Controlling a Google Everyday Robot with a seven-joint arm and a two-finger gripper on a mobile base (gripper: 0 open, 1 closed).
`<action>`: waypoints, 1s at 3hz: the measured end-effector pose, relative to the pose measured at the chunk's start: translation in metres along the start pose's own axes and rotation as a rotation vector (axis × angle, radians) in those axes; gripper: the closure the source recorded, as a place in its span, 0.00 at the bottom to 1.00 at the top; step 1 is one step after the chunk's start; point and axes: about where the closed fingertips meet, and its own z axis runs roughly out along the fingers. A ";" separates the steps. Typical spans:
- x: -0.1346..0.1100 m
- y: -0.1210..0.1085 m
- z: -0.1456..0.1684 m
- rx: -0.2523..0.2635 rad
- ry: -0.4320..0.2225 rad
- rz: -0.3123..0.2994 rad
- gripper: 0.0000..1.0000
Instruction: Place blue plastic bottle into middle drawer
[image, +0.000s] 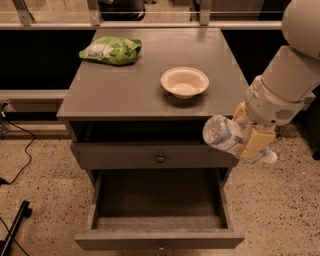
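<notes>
Saw the gripper just off the front right corner of the grey cabinet, level with its closed upper drawer, jaws pinched on the blue plastic bottle. Found the bottle held sideways in the air, base toward the cabinet, cap away from it. Found the middle drawer pulled out from the cabinet front, lower than the bottle. Noted a green bag and a white bowl on the cabinet top
</notes>
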 end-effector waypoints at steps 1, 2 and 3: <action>-0.026 0.004 0.072 -0.043 -0.140 -0.006 1.00; -0.055 0.015 0.159 -0.097 -0.324 -0.022 1.00; -0.071 0.017 0.210 -0.095 -0.435 -0.038 1.00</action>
